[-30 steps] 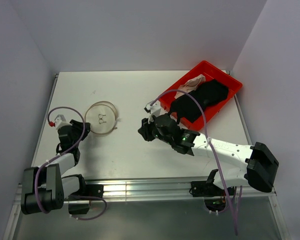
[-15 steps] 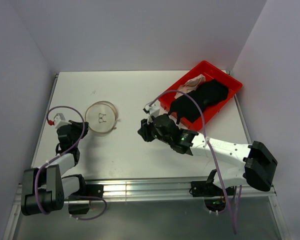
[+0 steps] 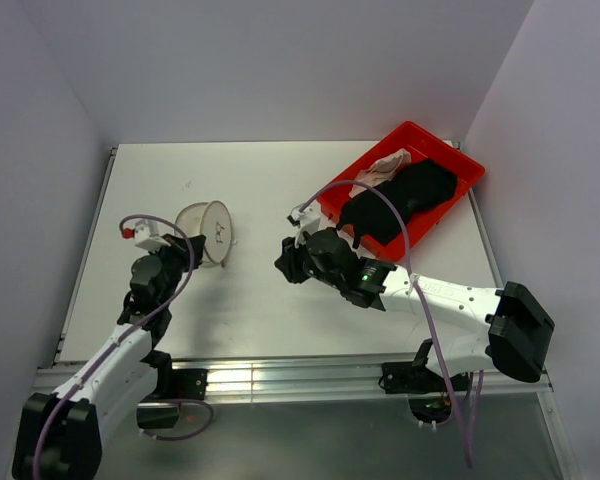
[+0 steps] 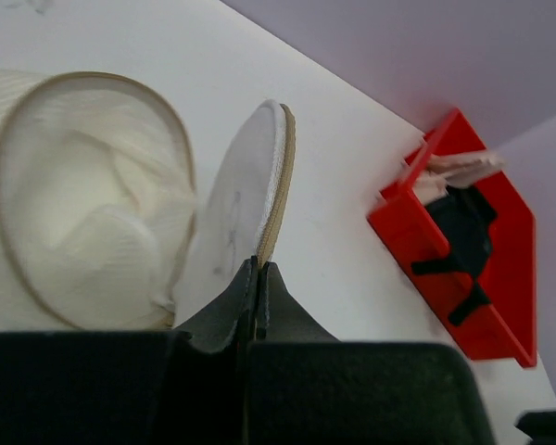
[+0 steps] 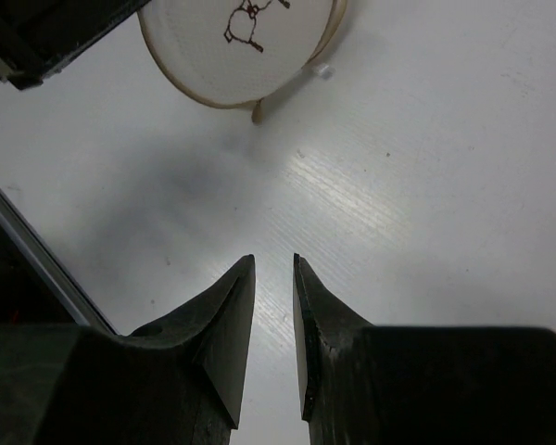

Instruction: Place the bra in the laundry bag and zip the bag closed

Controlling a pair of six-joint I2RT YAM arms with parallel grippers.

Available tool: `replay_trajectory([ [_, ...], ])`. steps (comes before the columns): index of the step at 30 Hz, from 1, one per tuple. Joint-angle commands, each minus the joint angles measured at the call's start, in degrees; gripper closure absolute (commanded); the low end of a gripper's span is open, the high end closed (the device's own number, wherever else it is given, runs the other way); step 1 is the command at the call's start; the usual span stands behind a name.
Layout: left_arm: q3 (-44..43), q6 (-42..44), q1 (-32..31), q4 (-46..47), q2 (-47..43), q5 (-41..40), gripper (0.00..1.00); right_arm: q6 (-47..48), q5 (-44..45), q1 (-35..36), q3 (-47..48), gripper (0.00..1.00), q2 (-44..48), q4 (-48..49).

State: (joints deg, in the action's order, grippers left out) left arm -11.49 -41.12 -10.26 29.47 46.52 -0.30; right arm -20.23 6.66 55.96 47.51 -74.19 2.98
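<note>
The white mesh laundry bag (image 3: 192, 222) sits at the table's left, its round mouth (image 4: 83, 204) open. Its flat lid (image 3: 218, 233) stands upright on edge; the dark squiggle shows in the right wrist view (image 5: 246, 28). My left gripper (image 4: 259, 269) is shut on the lid's zip edge (image 4: 276, 185); it also shows in the top view (image 3: 193, 250). The black bra (image 3: 400, 205) lies in the red tray (image 3: 412, 128), also seen in the left wrist view (image 4: 463, 232). My right gripper (image 5: 273, 264) is slightly open and empty, above bare table right of the bag (image 3: 288, 262).
A pinkish-white garment (image 3: 388, 165) lies in the tray's far corner next to the bra. The tray stands at the back right by the right wall. Walls close off the left, back and right sides. A metal rail runs along the near edge (image 3: 300, 375).
My left arm has reached forward and right to the bag, shut on the lid's edge and lifted the lid upright, opening the bag. The right arm has barely moved.
</note>
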Motion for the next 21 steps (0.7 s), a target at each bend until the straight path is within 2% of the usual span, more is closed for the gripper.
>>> replay_trajectory([
  [1,-4.7,5.6,-9.0,-4.0,-0.1,-8.1,1.0,-2.4,2.7,-0.4,1.4,0.7,0.3,2.3],
  [8,-8.8,10.2,-24.1,-2.1,10.9,-15.7,0.99,-6.1,10.7,-0.4,-1.1,0.7,4.2,2.4],
  [10,-11.2,11.3,-28.5,-1.3,15.8,-16.2,0.92,-7.0,12.5,-0.4,-2.6,0.7,5.6,2.4],
  [11,-12.3,11.7,-30.0,-1.3,17.4,-16.7,0.8,-7.1,13.3,-0.4,-3.1,0.69,6.9,2.6],
  [14,-16.1,11.9,-33.4,-2.0,21.2,-17.5,0.56,-7.5,15.6,-0.5,-4.6,0.7,8.9,2.5],
  [17,-18.7,10.9,-33.9,-4.8,21.1,-18.0,0.48,-7.7,16.5,-0.8,-5.0,0.7,8.9,1.4],
  [20,-20.9,9.9,-33.8,-8.8,18.8,-23.2,0.47,-7.9,16.2,-1.1,-4.8,0.69,7.5,1.2],
  [21,-21.8,9.4,-33.5,-12.4,17.5,-26.5,0.47,-8.2,16.0,-1.2,-4.4,0.65,6.9,1.1],
])
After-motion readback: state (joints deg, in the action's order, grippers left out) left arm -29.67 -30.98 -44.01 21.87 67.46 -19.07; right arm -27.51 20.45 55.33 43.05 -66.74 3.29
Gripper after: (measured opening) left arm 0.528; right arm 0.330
